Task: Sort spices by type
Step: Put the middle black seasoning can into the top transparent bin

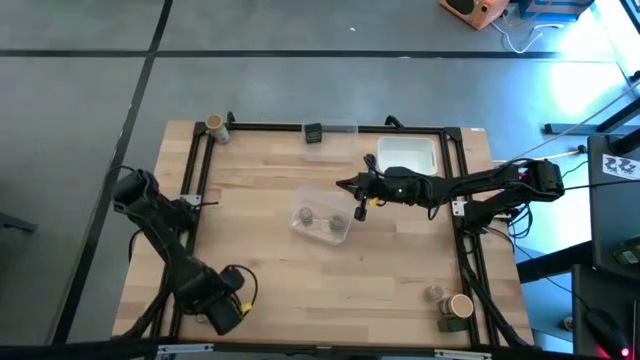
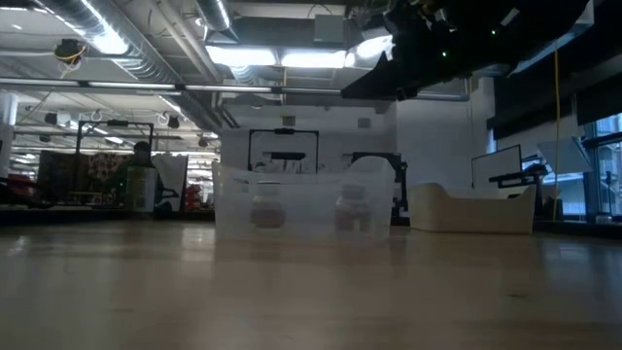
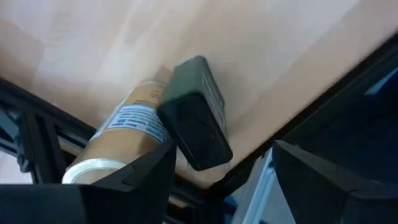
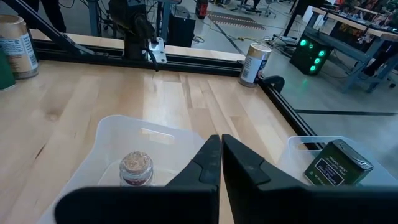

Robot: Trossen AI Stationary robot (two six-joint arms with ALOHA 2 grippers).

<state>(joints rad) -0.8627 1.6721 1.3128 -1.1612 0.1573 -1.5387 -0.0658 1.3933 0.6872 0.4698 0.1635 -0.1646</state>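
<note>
Spices lie sorted partly: your left gripper [image 3: 217,171] gapes over the table's near left corner; right gripper [image 4: 221,155] hovers clenched, empty.

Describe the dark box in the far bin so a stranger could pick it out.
Find the table's far edge. A clear bin sits there, left of the white tray, holding one dark box. It is square and blackish; other spices nearby are round jars.

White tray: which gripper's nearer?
Right. The right gripper hovers shut just beside the white tray, by the clear bin. The left gripper sits open at the table's opposite near corner.
</note>
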